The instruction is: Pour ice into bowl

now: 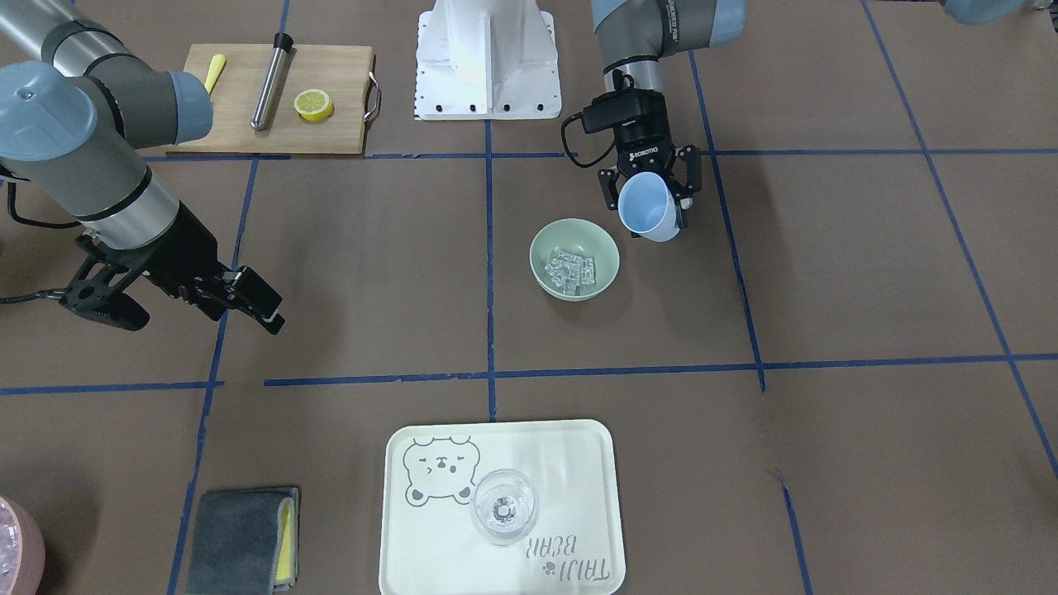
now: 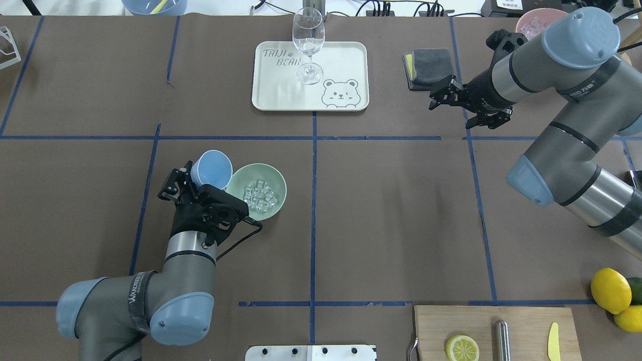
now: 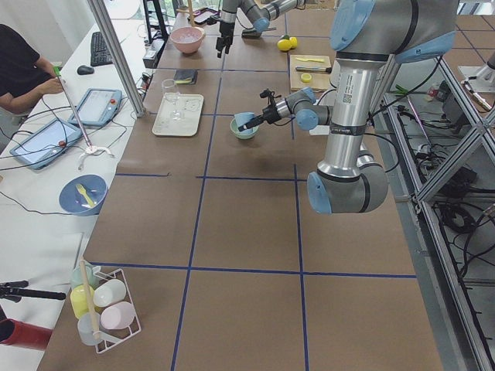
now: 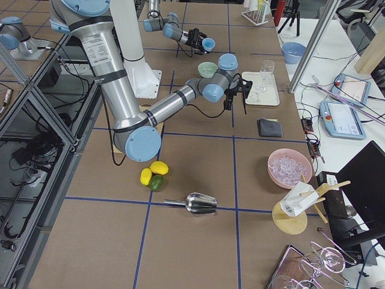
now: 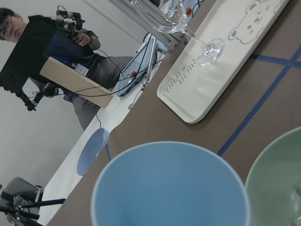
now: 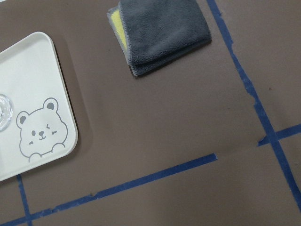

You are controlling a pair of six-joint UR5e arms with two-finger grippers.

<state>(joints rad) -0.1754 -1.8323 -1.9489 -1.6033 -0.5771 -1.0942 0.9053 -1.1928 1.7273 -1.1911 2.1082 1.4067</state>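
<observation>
On the tabletop (image 1: 860, 281) your bowl (image 1: 541, 246) looks rigid and glossy, likely to skate if nudged. The right tool (image 1: 207, 322) hangs spread wide and empty. The left tool (image 1: 650, 202) grips the light blue cup (image 1: 646, 211) across its wall, tipped beside the bowl. The ice (image 1: 570, 271) already lies inside the bowl, slick and hard.

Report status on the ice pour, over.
Left gripper shut on light blue cup, tipped beside bowl. Right gripper open, empty. Ice in bowl. Wine glass on tray, far off.
</observation>
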